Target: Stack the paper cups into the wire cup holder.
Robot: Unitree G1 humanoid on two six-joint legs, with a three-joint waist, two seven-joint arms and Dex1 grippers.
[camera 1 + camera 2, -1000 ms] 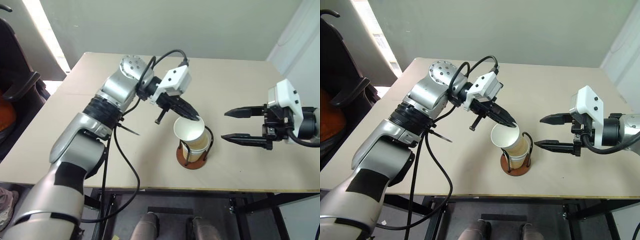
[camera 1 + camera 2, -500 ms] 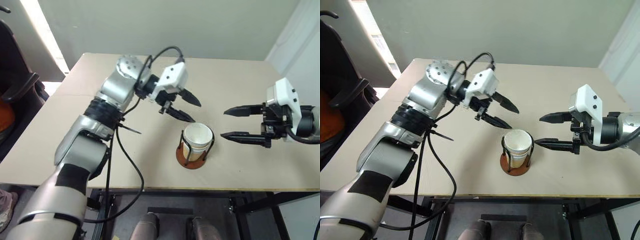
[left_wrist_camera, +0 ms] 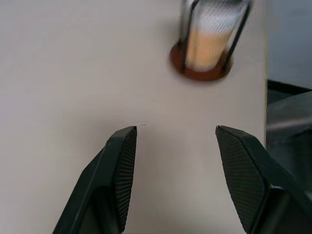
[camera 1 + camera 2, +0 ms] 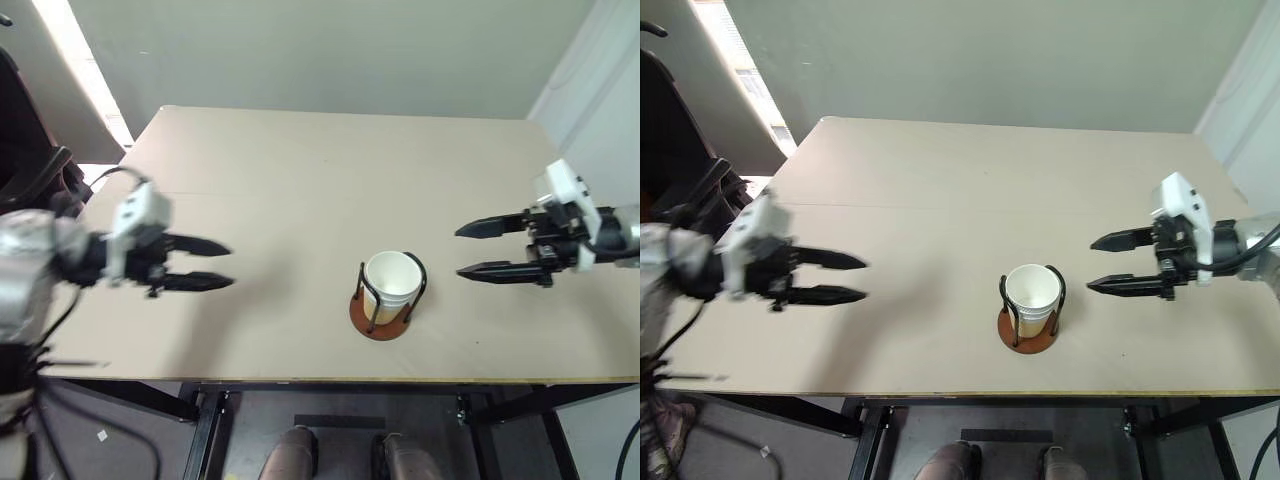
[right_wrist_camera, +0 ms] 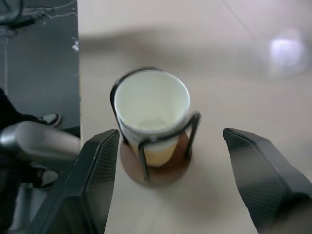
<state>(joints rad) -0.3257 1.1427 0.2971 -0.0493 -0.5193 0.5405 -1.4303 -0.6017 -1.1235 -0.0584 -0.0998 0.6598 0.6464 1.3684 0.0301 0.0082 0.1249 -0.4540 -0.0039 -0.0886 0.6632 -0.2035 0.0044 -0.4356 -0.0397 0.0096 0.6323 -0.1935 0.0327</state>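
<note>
The paper cups [image 4: 390, 280] sit nested upright inside the wire cup holder [image 4: 378, 322], near the table's front edge at the middle. The top cup shows its white inside [image 5: 151, 105], and tan sides show between the black wires [image 3: 207, 46]. My left gripper [image 4: 229, 266] hovers open and empty far to the left of the holder, pointing toward it. My right gripper [image 4: 459, 252] is open and empty just right of the holder, pointing at it. In the right wrist view its fingers [image 5: 97, 170] flank the holder without touching.
The beige table [image 4: 300, 170] stretches behind and to both sides of the holder. Its front edge [image 4: 330, 380] runs close to the holder's base. A dark chair [image 4: 35, 175] stands off the table's left side.
My left gripper let go of the top cup, which dropped into the stack. It opened and swung far to the left. The right gripper drifted slightly right.
</note>
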